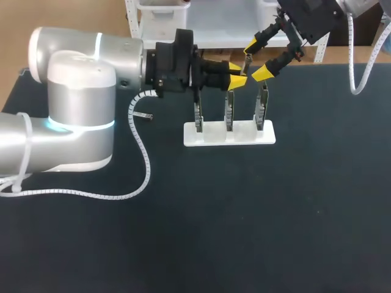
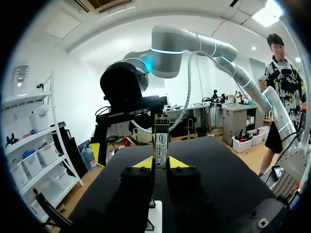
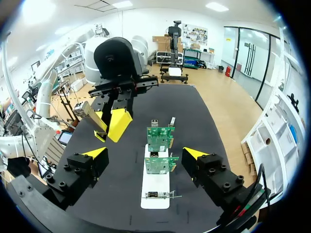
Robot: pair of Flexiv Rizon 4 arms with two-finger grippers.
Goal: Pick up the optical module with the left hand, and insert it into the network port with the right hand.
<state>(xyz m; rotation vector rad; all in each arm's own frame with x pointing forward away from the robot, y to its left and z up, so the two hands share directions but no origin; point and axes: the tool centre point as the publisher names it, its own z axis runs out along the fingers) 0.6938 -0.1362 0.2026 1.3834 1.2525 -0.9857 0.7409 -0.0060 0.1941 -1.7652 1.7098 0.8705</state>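
— Yellow-tipped and pinched tight on the optical module (image 2: 162, 141): left tool (image 2: 161, 164), gripping the lower end from two sides and leaving the rest clear beyond the tips.

— And across from it?

— Spread wide, holding nothing: right tool (image 3: 145, 154), poised close to the left one, over a row of upright network cards (image 3: 160, 138) slotted into a white stand (image 1: 229, 135) on the dark worktop (image 1: 244, 213).

— Where in the job, then?

— Pick-up apparently done. Looks like the hand-over between arms, with the module aloft, well off the worktop and not yet in any card.

— Needed next?

— Probably bringing the open right tool round the module's free end and closing on it squarely, from both flat sides. Only then loosening the left grip and backing away. After that, lining up with a card's network port, visible at the card's top edge in the right wrist view, and pushing straight in along the slot.

— Anything to watch?

— Likely a skewed hold at the swap, and with it a jammed or glancing entry. Also little room between the two tools, so a slow, careful approach.
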